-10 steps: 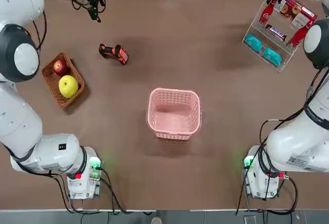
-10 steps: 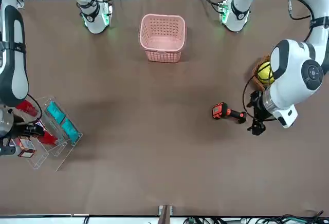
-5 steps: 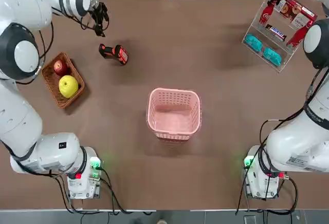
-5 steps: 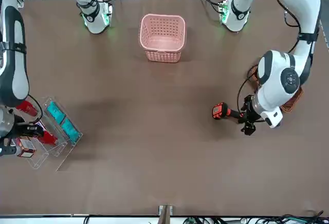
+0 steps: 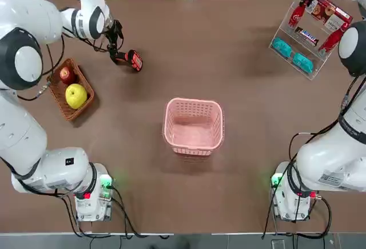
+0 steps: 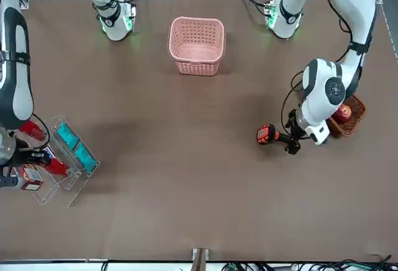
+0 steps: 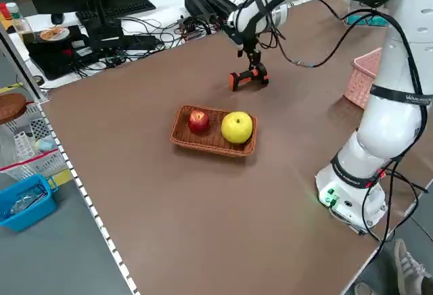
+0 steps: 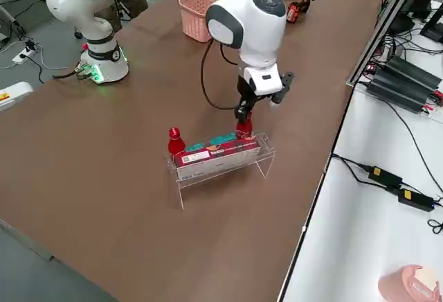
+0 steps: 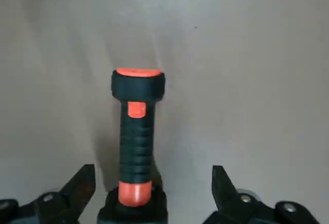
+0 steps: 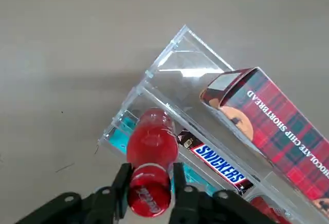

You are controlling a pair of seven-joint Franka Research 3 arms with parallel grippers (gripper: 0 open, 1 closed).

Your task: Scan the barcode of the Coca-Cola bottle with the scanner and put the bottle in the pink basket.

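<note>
The scanner (image 5: 128, 59) lies on the table at the far left, orange head toward the middle. My left gripper (image 5: 116, 48) is open and low over its black handle (image 9: 136, 136), one finger on each side, not touching. At the far right, my right gripper (image 10: 149, 185) is shut on the Coca-Cola bottle (image 5: 297, 13), which stands in the clear rack (image 5: 286, 29). A second bottle like it (image 5: 331, 39) stands at the rack's other end. The pink basket (image 5: 193, 101) sits empty mid-table.
The rack also holds teal packets (image 5: 291, 55), a Snickers bar (image 5: 309, 35) and a shortbread box (image 5: 330, 10). A brown wicker basket (image 5: 57, 93) with a red apple (image 5: 67, 75) and a yellow fruit (image 5: 76, 95) sits near the left edge, close to the scanner.
My left gripper has dropped to the scanner's handle. The right gripper and bottle have stayed at the rack.
</note>
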